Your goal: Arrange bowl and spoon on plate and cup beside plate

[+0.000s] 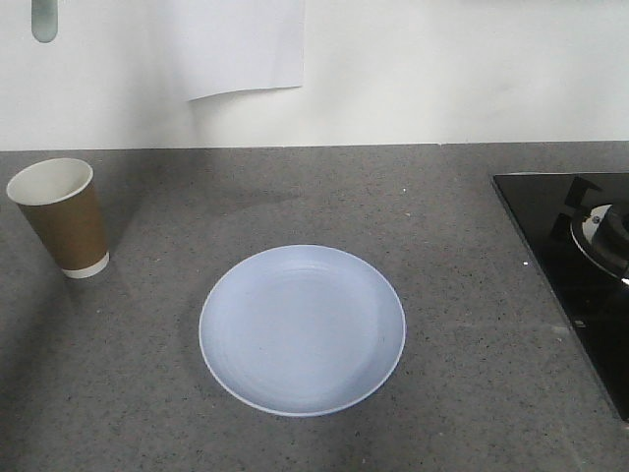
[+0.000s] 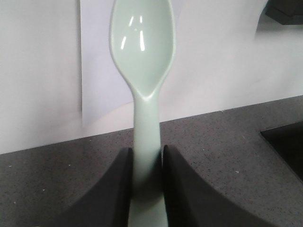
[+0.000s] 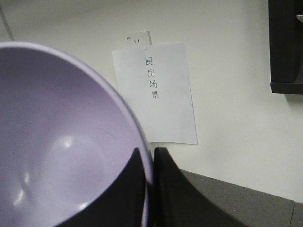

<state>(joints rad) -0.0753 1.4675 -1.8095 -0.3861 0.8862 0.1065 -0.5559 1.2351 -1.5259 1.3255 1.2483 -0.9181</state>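
While the speckled grey counter (image 1: pixel 472 324) bears the round, faintly ridged pale-blue plate (image 1: pixel 302 329) at its middle, the right pincer (image 3: pixel 149 153) pinches the glossy lavender bowl (image 3: pixel 57 142) by its rim. The tapered brown paper cup (image 1: pixel 61 217) stands upright, well left of the plate. The left pincer (image 2: pixel 147 155) grips the smooth mint spoon (image 2: pixel 143 47) by its handle, long axis in line with the pincer, oval head outermost.

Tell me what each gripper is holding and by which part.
The left gripper pinches the spoon by its handle, with the head sticking out past the fingers. The right gripper clamps the bowl by its rim, one finger inside and one outside.
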